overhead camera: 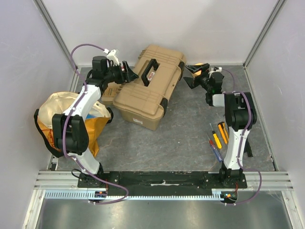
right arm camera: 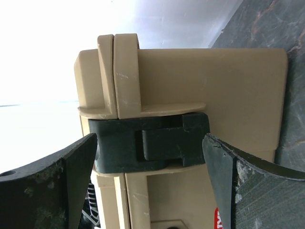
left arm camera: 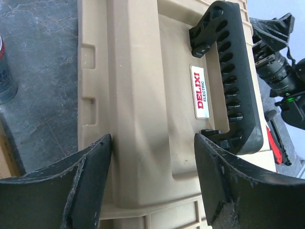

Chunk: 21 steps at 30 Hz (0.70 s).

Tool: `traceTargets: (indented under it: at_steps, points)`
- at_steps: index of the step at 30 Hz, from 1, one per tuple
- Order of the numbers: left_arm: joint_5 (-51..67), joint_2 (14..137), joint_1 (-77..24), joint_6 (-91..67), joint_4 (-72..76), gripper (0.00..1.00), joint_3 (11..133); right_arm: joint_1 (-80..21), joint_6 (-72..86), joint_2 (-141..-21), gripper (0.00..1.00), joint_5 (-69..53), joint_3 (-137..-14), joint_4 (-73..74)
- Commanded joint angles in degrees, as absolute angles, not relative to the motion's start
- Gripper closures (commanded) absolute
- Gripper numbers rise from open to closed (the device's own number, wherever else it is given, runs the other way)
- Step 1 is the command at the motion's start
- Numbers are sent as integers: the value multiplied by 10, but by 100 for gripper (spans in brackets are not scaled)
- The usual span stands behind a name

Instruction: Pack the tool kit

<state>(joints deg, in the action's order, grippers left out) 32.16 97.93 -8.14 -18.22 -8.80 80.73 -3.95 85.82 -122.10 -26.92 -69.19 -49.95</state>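
The tan toolbox [overhead camera: 147,90] lies closed on the grey table, slanted, with its black handle [overhead camera: 148,71] on top. My left gripper [overhead camera: 129,74] is at its left end. In the left wrist view its open fingers [left arm camera: 90,176] straddle a raised ridge of the lid [left arm camera: 143,95] beside the handle [left arm camera: 236,81]. My right gripper [overhead camera: 191,76] is at the box's right end and is wide open. In the right wrist view a black latch [right arm camera: 152,143] sits between its fingers [right arm camera: 238,176], untouched. Small screwdrivers [overhead camera: 217,138] lie on the table by the right arm.
A yellow-cream cloth bag [overhead camera: 71,119] slumps against the left arm. A small cardboard box [overhead camera: 109,91] stands between the bag and the toolbox. A grey can [left arm camera: 5,71] stands left of the toolbox. Walls close in the back and both sides.
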Motion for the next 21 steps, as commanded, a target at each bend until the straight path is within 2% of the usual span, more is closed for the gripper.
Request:
traceTargets:
  at_steps: [1,12,21]
  points:
    - [382,961,-93,-241,-140,26,780,-59,894,-1258,2,-299,-739,-564]
    - [403,940,-98,-293,-100,29,750,-86,917,-1314,2,-321,-792,-589]
    - [334,940,-98,-268,-134,28,787,-88,942,-1330,2,-319,-777,-639]
